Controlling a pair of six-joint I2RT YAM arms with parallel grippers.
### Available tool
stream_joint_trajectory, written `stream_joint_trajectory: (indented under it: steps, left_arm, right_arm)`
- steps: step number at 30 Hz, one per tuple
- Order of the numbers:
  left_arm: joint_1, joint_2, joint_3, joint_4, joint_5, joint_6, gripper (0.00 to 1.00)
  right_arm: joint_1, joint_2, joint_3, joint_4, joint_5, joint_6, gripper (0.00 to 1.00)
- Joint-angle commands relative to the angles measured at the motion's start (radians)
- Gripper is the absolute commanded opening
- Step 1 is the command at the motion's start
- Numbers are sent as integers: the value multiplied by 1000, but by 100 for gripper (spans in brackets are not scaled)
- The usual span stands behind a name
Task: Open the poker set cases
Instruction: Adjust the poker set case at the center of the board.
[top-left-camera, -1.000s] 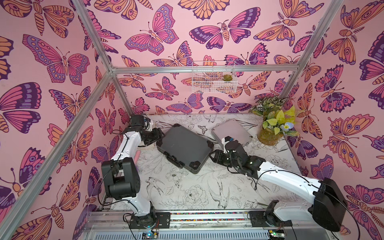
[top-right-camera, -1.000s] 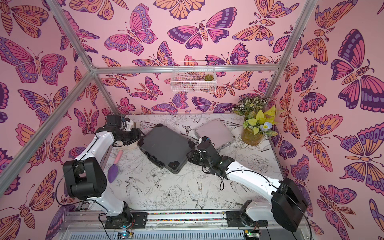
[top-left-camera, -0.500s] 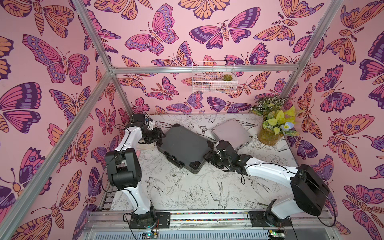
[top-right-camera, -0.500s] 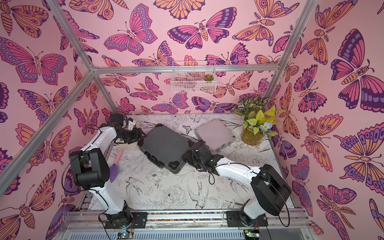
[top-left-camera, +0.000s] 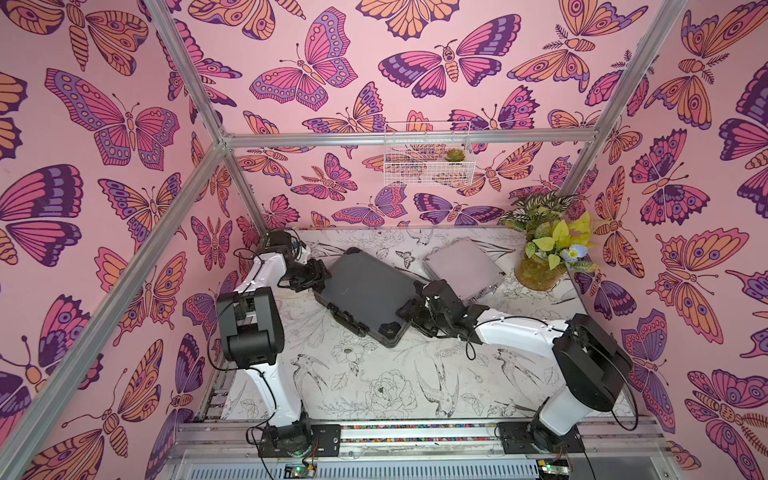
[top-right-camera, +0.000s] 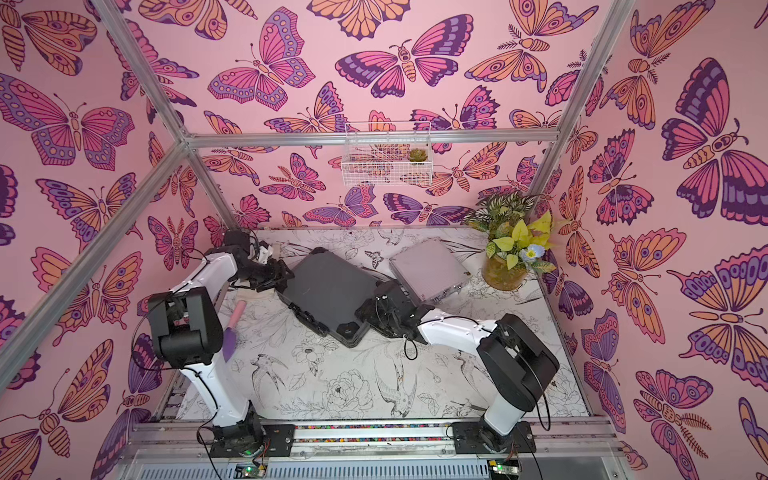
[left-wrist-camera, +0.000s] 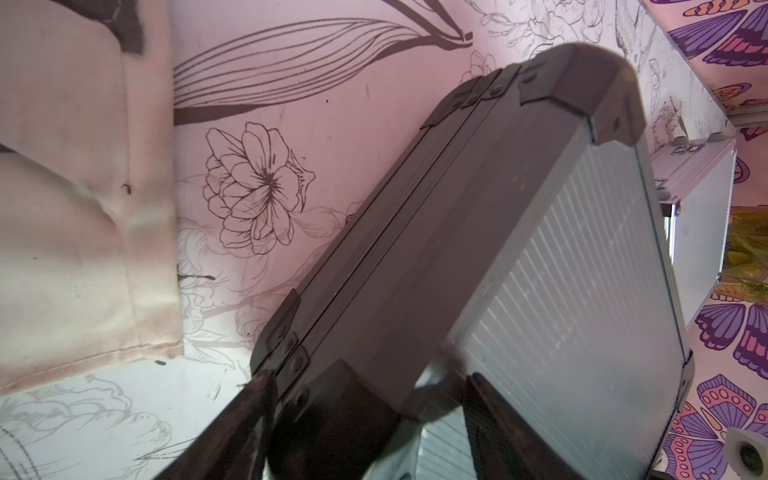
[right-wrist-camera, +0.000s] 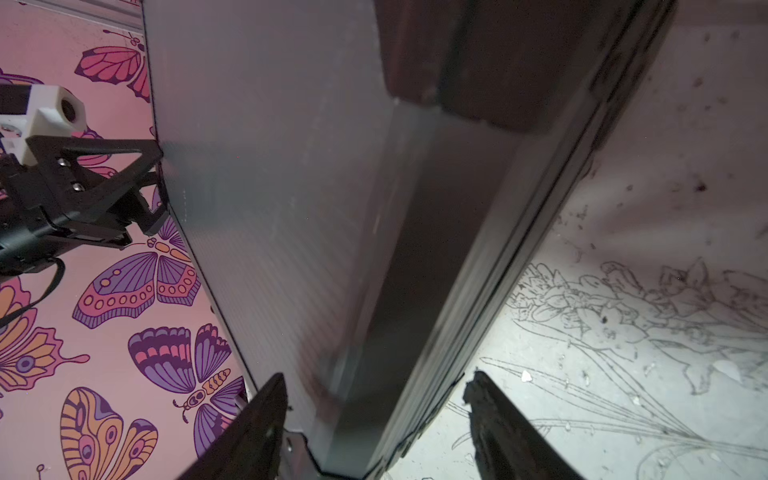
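Note:
The larger dark grey poker set case (top-left-camera: 365, 293) (top-right-camera: 332, 293) lies closed and askew mid-table. My left gripper (top-left-camera: 321, 276) (left-wrist-camera: 370, 415) straddles its far-left corner guard, one finger (left-wrist-camera: 257, 419) under the base and the other on the ribbed lid, part open. At the case's right edge, my right gripper (top-left-camera: 409, 312) (right-wrist-camera: 374, 415) stands open. One of its fingers (right-wrist-camera: 266, 419) is over the lid, and bare table shows between the case and the other. The smaller silver case (top-left-camera: 463, 266) (top-right-camera: 430, 264) lies closed behind it.
A potted plant (top-left-camera: 540, 270) stands at the back right beside the silver case. A wire basket (top-left-camera: 428, 162) hangs on the back wall. A pink and purple trowel (top-right-camera: 232, 332) lies by the left arm. A cloth flap (left-wrist-camera: 83, 208) hangs at the table's left edge.
My right gripper has slid left along the dark case's edge and its jaws have spread apart. The left arm's elbow has swung inward while its gripper stays at the case corner.

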Motion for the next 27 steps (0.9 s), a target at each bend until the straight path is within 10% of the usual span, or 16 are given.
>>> stream_joint_trajectory:
  steps: [1, 27]
  left_arm:
    - [-8, 22, -45, -56, 23, -9, 72]
    - [-55, 33, -106, -45, 45, -30, 68]
  right_arm:
    - [-15, 22, 37, 4, -25, 13, 70]
    - [-66, 105, 84, 30, -110, -86, 43]
